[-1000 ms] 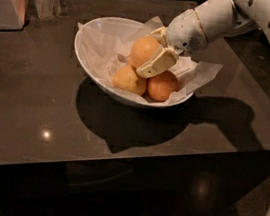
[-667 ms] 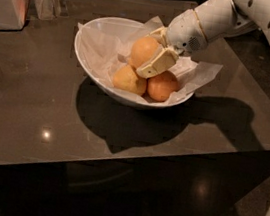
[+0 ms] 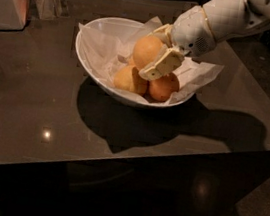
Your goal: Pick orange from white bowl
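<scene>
**A:** What takes up the most room?

**B:** A dark, glossy brown tabletop (image 3: 26,89). Next is the robot's white arm (image 3: 230,13), which reaches in from the upper right.

**A:** And under the arm?

**B:** A wide, glossy white ceramic bowl (image 3: 115,22) stands mid-table, lined with crumpled white paper (image 3: 101,44). A white boxy container (image 3: 6,2) sits well apart at the far left corner.

**A:** Where's the fruit to be picked?

**B:** The large, round, pale yellow-orange orange (image 3: 144,48) is inside the bowl, topmost of three fruits. The cream two-finger gripper (image 3: 153,52) is down in the bowl with its jaws clasped on that orange. One finger (image 3: 160,64) lies flat across its near side and the other shows behind it.

**A:** What lies below?

**B:** A smaller yellowish fruit (image 3: 126,79) is at the left and a deeper reddish-orange fruit (image 3: 163,86) at the right, both resting on the paper.
</scene>
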Robot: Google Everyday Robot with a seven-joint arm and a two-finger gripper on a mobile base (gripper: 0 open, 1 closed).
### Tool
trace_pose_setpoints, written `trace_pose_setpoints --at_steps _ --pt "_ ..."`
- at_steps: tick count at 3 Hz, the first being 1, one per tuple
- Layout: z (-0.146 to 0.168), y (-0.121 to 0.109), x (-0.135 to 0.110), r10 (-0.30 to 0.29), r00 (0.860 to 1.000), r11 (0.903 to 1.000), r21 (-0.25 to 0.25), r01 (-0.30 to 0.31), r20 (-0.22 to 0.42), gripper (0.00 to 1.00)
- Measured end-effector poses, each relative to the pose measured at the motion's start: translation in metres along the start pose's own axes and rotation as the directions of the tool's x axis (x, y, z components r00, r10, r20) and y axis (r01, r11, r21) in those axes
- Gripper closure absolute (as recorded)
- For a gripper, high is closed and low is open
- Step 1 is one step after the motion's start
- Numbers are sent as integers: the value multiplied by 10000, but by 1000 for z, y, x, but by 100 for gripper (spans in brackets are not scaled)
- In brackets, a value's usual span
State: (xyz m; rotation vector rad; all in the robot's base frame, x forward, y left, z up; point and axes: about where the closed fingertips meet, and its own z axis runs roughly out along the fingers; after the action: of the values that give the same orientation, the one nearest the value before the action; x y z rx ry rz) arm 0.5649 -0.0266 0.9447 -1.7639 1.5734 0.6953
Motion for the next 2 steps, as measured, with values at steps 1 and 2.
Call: trace_pose_setpoints --at_steps 1,2 --pt "-34 45 -21 -331 9994 9916 1252 326 20 100" --pt "-58 90 -31 -319 9995 9704 2395 304 22 100"
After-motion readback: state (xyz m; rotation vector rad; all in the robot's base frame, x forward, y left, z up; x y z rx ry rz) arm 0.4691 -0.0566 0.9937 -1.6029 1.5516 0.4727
